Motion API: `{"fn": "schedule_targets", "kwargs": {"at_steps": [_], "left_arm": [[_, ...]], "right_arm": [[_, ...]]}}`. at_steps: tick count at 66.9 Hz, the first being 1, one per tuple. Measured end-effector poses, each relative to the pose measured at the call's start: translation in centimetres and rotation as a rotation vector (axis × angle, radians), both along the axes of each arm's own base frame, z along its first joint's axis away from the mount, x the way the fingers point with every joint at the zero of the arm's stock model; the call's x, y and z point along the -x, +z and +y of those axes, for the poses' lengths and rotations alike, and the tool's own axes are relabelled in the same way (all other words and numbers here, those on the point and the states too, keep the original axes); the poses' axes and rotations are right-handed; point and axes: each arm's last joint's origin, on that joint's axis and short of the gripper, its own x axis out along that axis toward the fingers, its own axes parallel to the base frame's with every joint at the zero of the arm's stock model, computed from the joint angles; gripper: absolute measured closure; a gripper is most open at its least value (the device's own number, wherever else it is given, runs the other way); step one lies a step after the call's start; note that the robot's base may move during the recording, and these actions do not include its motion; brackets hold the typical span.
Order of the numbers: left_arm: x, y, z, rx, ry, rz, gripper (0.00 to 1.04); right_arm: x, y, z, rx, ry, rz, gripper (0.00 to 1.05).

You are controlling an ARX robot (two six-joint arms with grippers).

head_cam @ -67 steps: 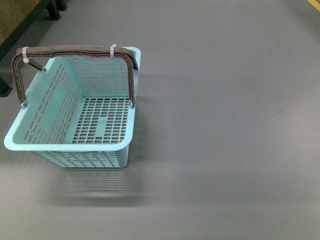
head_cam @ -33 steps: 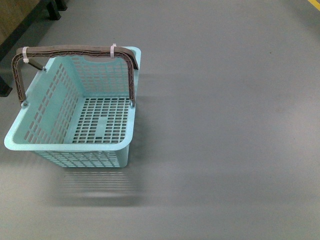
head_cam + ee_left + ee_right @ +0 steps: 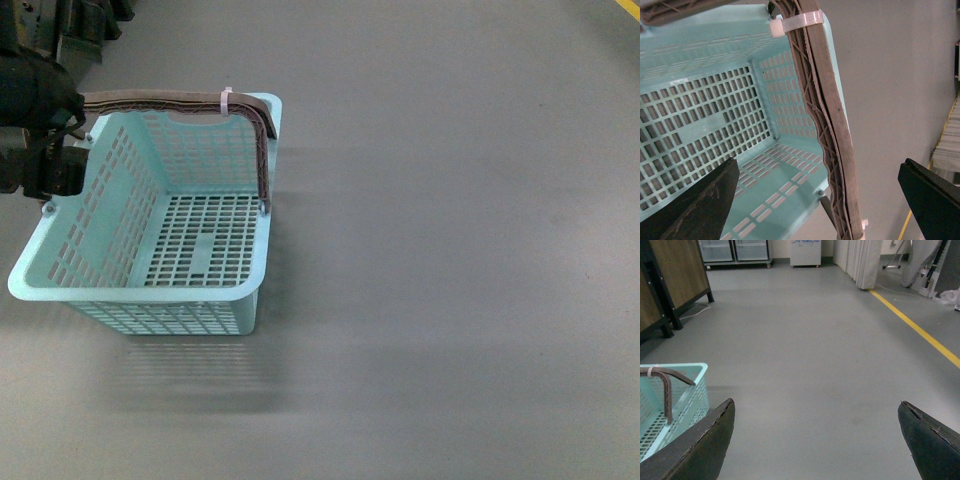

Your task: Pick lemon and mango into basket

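Left hand (image 3: 817,165), spread wide and holding nothing, is hovering over the brown handle (image 3: 160,100) of the teal shopping basket (image 3: 130,293). Right hand (image 3: 816,404) is gaping empty too, probably readying for fruit. Neither mango nor lemon is showing; the basket is sitting empty.

Basket (image 3: 130,296) is light teal plastic, smooth, with a slight sheen and moulded slotted walls. Handle (image 3: 832,125) is brown plastic, matt and grainy on its flat face, with ribbed webbing along the edge. Zip tie (image 3: 797,22) is white plastic, a bit glossy. Floor (image 3: 450,250) is grey, smooth, low sheen. Left pincer (image 3: 817,165) fingers (image 3: 700,210) are black, matt, finely textured; right pincer (image 3: 816,402) fingers (image 3: 930,440) likewise, with scuffed pale edges. Panels (image 3: 677,270) look like brown wood-grain board in black frames. Yellow line (image 3: 920,330) looks painted, flat.
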Motion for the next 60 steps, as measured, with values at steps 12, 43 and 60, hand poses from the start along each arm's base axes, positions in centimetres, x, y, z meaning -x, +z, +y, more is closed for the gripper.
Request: {"fn": "schedule_targets", "kwargs": {"at_steps": [12,43,60], "left_arm": [[-5.0,-2.3,-1.4,0.060,0.018,-0.004,0.07],[-10.2,-5.7,-3.8,0.096,-0.018,0.004,0.21],[-10.7,-5.6,-4.1,0.091,-0.023,0.026,0.65]], "right_arm": [[0.0,0.0,0.0,0.000,0.000,0.000,0.09],[0.0,0.0,0.0,0.000,0.000,0.000,0.09],[0.0,0.0,0.0,0.000,0.000,0.000,0.09]]}}
